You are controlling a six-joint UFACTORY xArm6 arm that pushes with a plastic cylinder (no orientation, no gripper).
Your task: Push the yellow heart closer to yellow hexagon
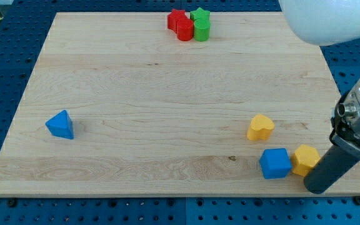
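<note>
The yellow heart lies on the wooden board at the view's lower right. The yellow hexagon lies below and to the right of it, near the board's bottom edge, touching a blue cube on its left. My tip is at the board's bottom right, just below and right of the yellow hexagon, close to it or touching it. The heart is about a block's width from the hexagon.
A blue triangle block lies at the view's left. At the top a red star, a red block, a green star and a green block are clustered. The arm's white body fills the top right corner.
</note>
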